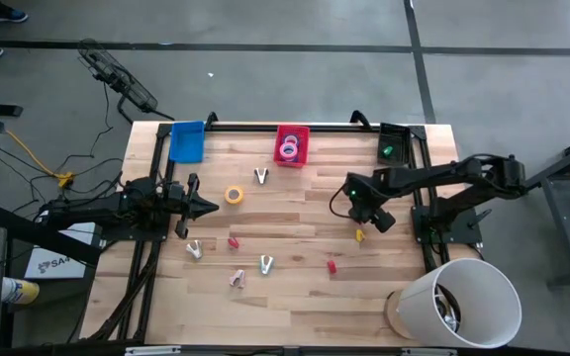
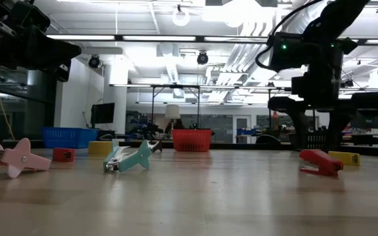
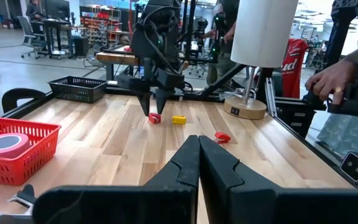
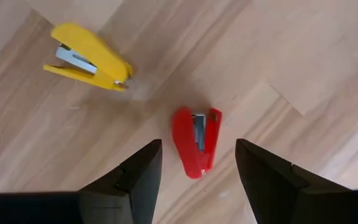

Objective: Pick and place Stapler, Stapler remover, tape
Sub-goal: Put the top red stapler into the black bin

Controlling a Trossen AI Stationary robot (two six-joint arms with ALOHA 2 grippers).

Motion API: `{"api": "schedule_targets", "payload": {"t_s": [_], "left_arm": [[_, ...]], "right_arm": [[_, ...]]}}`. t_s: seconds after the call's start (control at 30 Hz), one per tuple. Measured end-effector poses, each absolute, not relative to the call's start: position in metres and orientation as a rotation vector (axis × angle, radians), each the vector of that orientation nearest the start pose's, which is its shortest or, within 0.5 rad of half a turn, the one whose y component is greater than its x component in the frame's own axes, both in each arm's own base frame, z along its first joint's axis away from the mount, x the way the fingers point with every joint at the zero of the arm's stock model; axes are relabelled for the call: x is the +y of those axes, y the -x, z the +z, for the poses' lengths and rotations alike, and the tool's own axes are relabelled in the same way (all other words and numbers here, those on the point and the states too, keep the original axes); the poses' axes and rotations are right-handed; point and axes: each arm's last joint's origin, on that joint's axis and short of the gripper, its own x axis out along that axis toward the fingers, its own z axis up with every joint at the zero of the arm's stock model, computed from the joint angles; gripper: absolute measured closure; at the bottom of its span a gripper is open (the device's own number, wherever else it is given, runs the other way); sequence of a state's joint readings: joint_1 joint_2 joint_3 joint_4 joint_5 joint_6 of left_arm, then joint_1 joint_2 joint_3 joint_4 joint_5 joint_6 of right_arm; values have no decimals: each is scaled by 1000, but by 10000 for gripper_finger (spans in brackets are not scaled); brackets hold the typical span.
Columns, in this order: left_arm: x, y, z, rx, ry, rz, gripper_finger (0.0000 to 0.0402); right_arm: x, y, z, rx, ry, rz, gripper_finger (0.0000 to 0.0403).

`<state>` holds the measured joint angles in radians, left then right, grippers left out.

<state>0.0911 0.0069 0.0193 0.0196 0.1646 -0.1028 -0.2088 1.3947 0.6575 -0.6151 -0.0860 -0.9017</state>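
- The table (image 1: 295, 213) is made of pale wooden planks with visible grain, framed by dark metal rails.
- A red mesh basket (image 1: 291, 144) with straight walls is seen at the table's far edge; a pink tape roll (image 1: 288, 150) lies flat inside it, ring-shaped with an open centre.
- A blue plastic basket (image 1: 187, 140) is set along the same far edge, well apart from the red basket.
- A yellow tape roll (image 1: 234, 195) lies flat on the wood, between the two baskets and nearer the table's middle.
- A small red stapler (image 4: 196, 140), smooth plastic with a metal strip down its middle, is seen on the wood directly under the right gripper (image 4: 197, 163); its long axis runs toward that wrist camera, roughly in line with the gap between the fingers.
- A yellow stapler (image 4: 89, 58) of the same shape lies just beside the red one, its long axis set crosswise to it.
- A teal staple remover (image 2: 128, 158) and a pink staple remover (image 2: 17, 158), both claw-shaped, rest nearer the table's front edge than the red basket.
- The right arm is bent downward over the staplers, its jaws apart and not touching the red stapler.
- The left gripper (image 3: 198, 163) is held level, pointing across the table, its jaws pressed together on nothing.
- A white cylindrical bin (image 1: 463, 302) stands at the front corner, far from the red basket.
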Motion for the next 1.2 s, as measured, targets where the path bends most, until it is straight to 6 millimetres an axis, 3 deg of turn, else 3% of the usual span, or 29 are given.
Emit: {"api": "schedule_targets", "payload": {"t_s": [0.53,1.03,1.2], "left_arm": [[4,-97,171,-28,99,-75,401],[4,-97,172,-28,99,-75,401],[4,-97,172,-28,99,-75,401]], "right_arm": [[-44,-222,135,1262,595,533,226],[-44,-221,134,1273,519,498,317],[-44,-223,135,1271,473,449,328]]}}
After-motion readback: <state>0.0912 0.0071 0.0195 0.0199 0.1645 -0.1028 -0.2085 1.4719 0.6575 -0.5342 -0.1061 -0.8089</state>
